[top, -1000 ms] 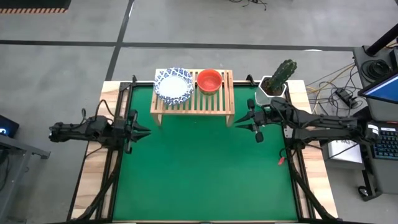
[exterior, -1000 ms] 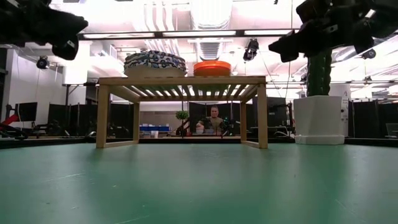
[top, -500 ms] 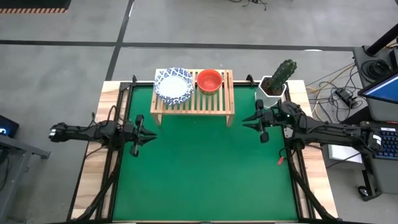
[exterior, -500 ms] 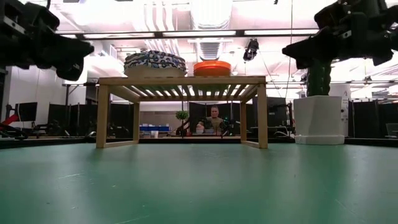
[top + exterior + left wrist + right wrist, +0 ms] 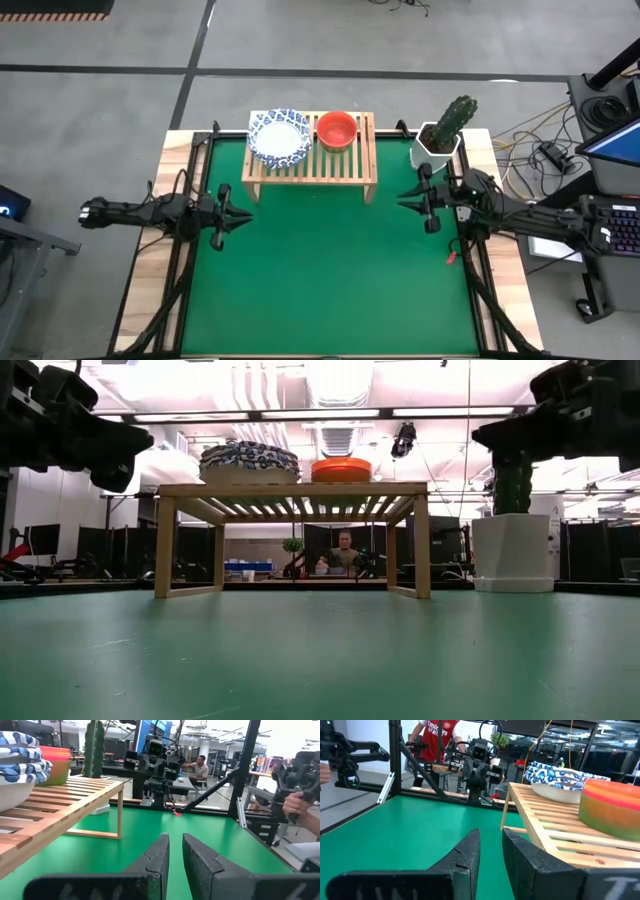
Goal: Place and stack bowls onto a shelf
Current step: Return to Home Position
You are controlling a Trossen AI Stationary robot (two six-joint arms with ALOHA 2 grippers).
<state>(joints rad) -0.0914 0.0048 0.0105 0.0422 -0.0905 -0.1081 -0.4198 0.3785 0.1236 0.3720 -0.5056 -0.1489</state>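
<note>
Right hand (image 5: pixel 407 197) has backed away from the right end of the low light-wood slatted shelf (image 5: pixel 310 165) over the last second. It's now out near the right edge of the green tabletop (image 5: pixel 320 280), just in front of the white hexagonal pot with a cactus (image 5: pixel 437 142). Left hand (image 5: pixel 236 212) nudged slightly inward early in that second and hasn't moved since. It sits near the left edge, apart from the shelf's left leg. Both hover above the tabletop, facing each other.

Hand state: each wrist view shows its own fingers (image 5: pixel 159 852) drawn in to a narrow slit with nothing between them. Both empty.

Bowls haven't shifted:
- stack of wide white bowls with blue patterned rims (image 5: pixel 279 136) is on the shelf's left end, overhanging the corner a bit.
- stack of smaller plain bowls (image 5: pixel 337 130) sits just beside it, mid-shelf, with a red-orange one on top. Right wrist view shows a yellow-green layer underneath. Can't count the layers reliably.
- narrow strip at the right end of the slats is bare.
- no bowl shows on the tabletop.

My read: placing and stacking are done and the arms are only pulling back to rest. Only thing to watch is the right arm's clearance from the cactus pot as it retracts. Both stacks look stable.
</note>
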